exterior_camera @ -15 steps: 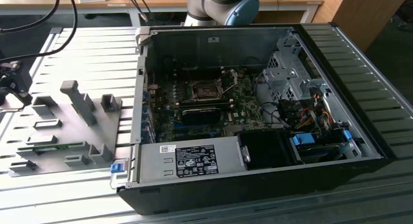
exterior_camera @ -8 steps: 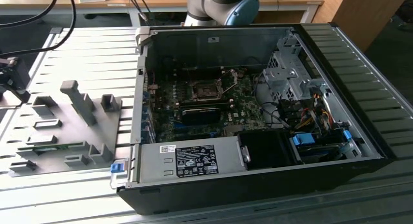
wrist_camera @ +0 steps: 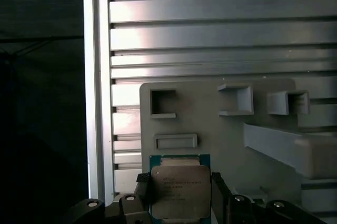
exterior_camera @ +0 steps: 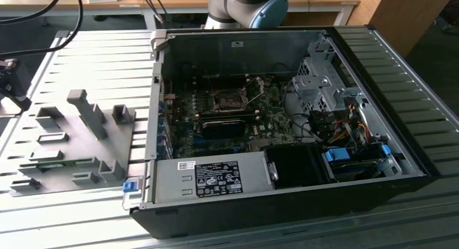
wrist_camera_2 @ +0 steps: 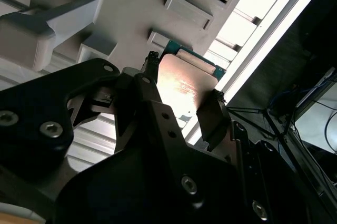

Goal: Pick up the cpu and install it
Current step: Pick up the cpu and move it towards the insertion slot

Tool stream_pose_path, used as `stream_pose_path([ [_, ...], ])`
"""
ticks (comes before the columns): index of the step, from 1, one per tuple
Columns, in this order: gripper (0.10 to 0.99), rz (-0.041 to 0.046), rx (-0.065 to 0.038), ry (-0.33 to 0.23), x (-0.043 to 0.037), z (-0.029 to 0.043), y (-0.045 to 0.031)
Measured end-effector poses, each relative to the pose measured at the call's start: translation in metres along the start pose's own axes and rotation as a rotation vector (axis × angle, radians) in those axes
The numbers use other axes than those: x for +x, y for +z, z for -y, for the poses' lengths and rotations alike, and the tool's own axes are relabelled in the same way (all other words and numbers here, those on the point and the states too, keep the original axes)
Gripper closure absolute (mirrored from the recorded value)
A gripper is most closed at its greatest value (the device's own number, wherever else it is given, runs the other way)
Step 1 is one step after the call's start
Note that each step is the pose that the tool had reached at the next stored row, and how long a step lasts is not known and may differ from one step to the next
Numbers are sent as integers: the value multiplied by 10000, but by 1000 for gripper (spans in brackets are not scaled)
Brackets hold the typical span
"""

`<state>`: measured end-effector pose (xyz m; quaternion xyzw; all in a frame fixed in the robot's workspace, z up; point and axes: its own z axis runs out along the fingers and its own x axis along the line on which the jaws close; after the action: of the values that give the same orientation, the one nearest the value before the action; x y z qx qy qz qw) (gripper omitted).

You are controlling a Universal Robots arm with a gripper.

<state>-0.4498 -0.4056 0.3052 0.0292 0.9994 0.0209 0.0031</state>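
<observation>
While two dark fingers (wrist_camera: 143,192) bear on its opposite edges, the cpu (wrist_camera: 179,192) sits square between them, silver lid up, a green board rim showing round it. So the gripper (wrist_camera: 180,183) is closed on the chip, and the second wrist view agrees: the cpu (wrist_camera_2: 184,84) is flanked by the gripper (wrist_camera_2: 184,79) on both sides.

It hangs over the grey fixture plate (wrist_camera: 221,129), along the plate edge that runs beside the edge of the ribbed metal table (wrist_camera: 210,39). It looks clear of the plate, though that cannot be told for sure. Empty pockets and raised blocks lie just beyond it.

This reads as the pick-up step, with the grasp made and the install not yet done. In the exterior view the open computer case (exterior_camera: 287,222) stands well apart on the same table, and its socket (exterior_camera: 228,102) lies bare in the middle of the motherboard (exterior_camera: 276,117). Seating a flat chip calls for a level, firm hold and square alignment with that frame.

There is fine print on the cpu's lid, too small to read. A white label (exterior_camera: 219,180) on the case's metal box is likewise illegible.
</observation>
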Motion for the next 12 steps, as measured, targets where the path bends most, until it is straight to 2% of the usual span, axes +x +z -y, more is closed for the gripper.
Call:
stream_pose_path([
  [12, 541, 0, 0, 6, 0, -20, -122],
])
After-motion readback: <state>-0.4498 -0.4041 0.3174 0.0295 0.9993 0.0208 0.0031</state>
